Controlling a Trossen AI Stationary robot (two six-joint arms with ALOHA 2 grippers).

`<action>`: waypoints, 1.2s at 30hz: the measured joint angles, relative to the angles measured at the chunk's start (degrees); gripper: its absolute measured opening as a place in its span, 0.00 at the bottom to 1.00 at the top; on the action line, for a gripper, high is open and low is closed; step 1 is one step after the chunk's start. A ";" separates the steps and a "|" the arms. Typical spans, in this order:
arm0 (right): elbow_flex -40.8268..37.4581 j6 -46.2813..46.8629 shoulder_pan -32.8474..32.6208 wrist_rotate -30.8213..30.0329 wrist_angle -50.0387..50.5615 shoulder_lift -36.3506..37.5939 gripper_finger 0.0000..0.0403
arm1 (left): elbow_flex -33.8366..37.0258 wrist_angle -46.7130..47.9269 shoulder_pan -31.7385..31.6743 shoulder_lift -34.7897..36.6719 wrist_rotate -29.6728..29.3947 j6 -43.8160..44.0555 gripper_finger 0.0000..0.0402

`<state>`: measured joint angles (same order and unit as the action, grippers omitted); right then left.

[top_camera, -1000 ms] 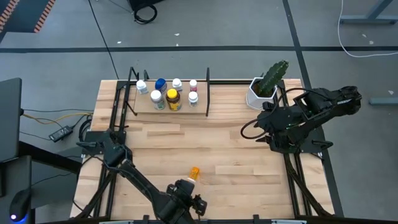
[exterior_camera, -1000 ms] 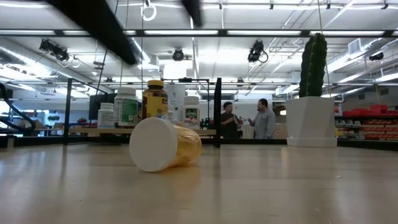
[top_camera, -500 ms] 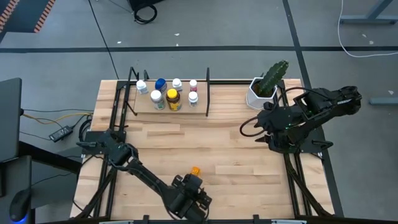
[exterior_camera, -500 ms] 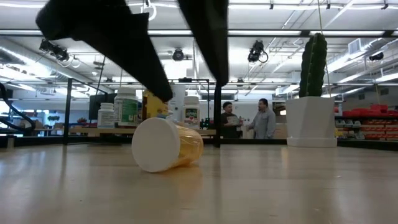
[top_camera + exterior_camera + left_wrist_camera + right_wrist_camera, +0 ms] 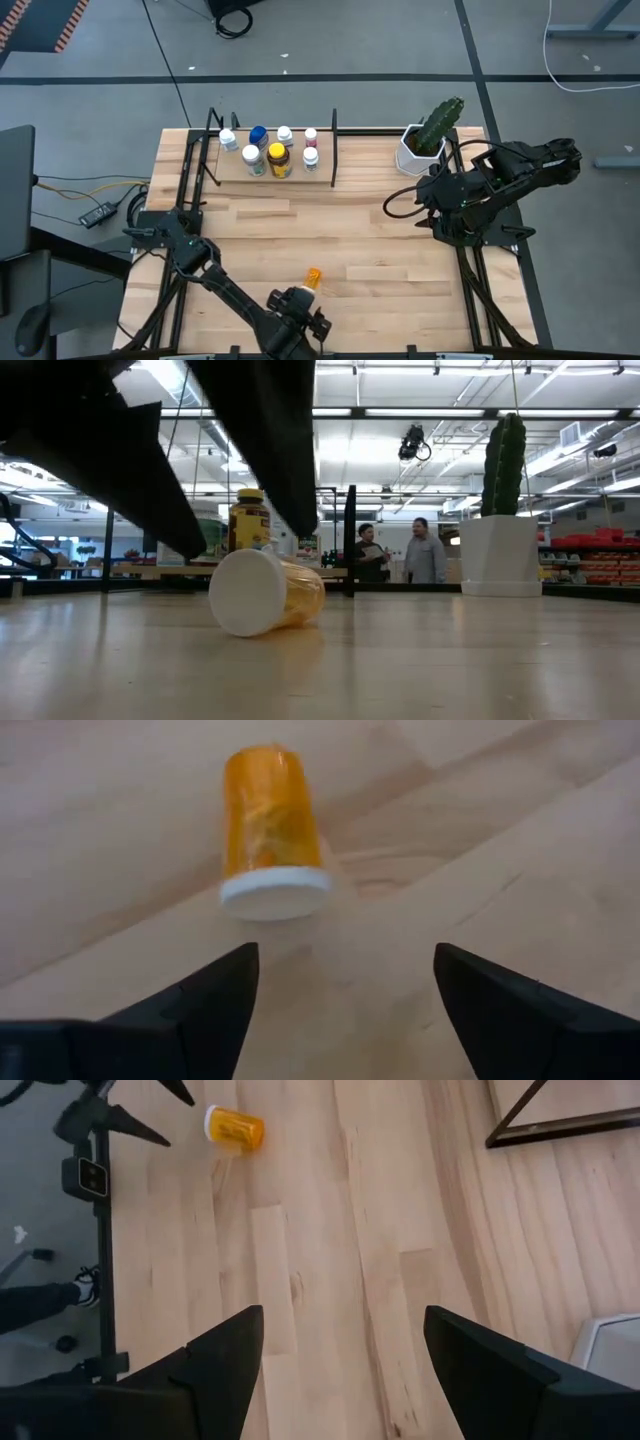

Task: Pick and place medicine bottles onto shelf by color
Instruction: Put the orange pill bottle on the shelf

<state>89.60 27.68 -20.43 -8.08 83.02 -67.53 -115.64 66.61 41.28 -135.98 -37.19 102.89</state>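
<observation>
Since half a second ago the left gripper (image 5: 296, 322) has slid back toward the frame's bottom edge, fingers spread wide and holding nothing. Just above it the small orange white-capped pill bottle (image 5: 313, 277) lies on its side on the plank tabletop (image 5: 400, 250) (cap facing the gripper). Right gripper (image 5: 425, 205) waits open at centre right, empty.

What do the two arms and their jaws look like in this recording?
Both arms are dark, near-black jointed links. The right arm carries looping black cables. The left arm is slim, ending in the left gripper, whose jaws are two flat, matte black tapered wedges. The right gripper matches.
</observation>
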 joint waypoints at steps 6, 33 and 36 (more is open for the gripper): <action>-0.01 -0.01 0.00 0.01 0.02 0.00 0.70 | -0.06 -0.72 -0.54 -1.80 -1.87 1.28 0.82; -0.01 1.26 0.00 1.97 0.74 0.00 0.70 | -0.06 -0.36 -6.71 -4.15 -0.07 -0.50 0.76; 0.00 1.43 0.00 2.09 0.74 0.00 0.70 | -0.06 -0.39 -7.00 -4.15 -0.04 -1.91 0.69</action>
<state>89.60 29.11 -20.43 -5.98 83.77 -67.53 -115.70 66.22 34.28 -140.14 -37.23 100.98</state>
